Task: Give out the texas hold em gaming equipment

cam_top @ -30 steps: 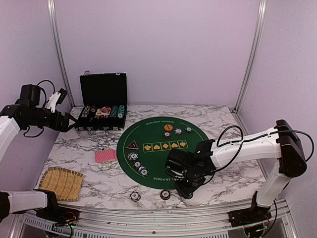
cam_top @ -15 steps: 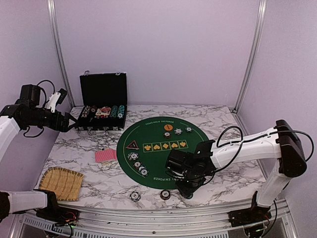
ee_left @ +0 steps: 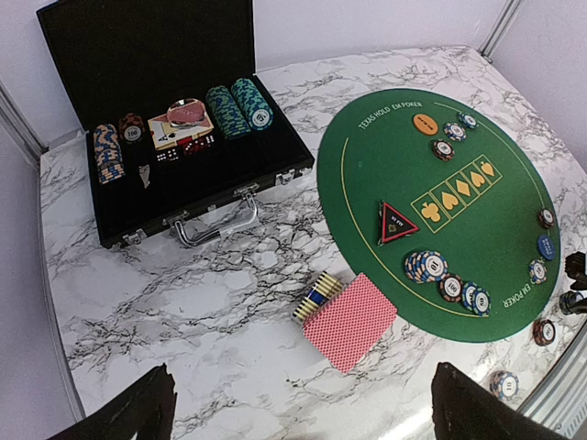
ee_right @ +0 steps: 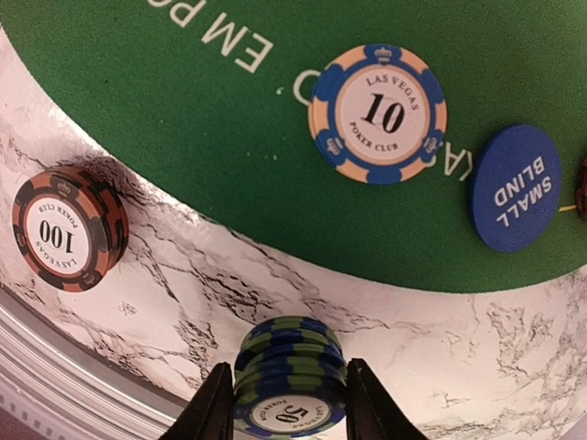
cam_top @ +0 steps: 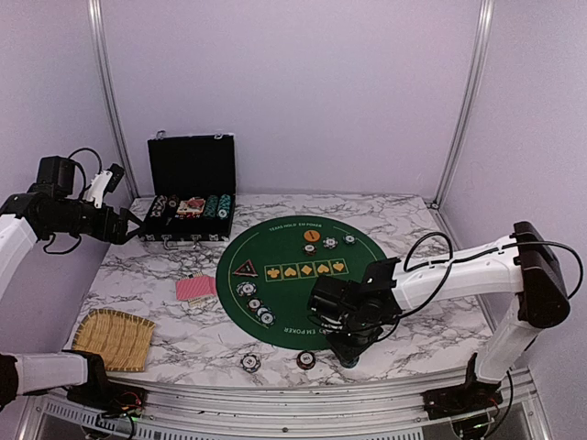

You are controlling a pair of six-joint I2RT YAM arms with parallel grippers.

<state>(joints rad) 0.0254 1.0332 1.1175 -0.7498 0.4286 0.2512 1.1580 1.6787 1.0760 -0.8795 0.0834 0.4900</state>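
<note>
The stack of blue-and-green chips (ee_right: 290, 412) marked 50 stands on the marble table (ee_right: 431, 348), just off the edge of the green felt (ee_right: 183, 110) and near the table's front edge. It looks like several hard, smooth discs piled loosely, so I judge it light but prone to shearing apart or spilling if tilted or squeezed off-centre. The sensible hold is across the striped rims, low enough to catch every chip, with the stack kept level. The right gripper (ee_right: 287, 385) has its jaws set narrowly on either side of this stack, and both fingers appear pressed against its rim, so it seems to be gripping it. A red-and-black 100 stack (ee_right: 69, 229) sits well apart on the table. The left gripper (ee_left: 301, 385) hangs above the left side of the table, jaws spread wide and holding nothing.
</note>
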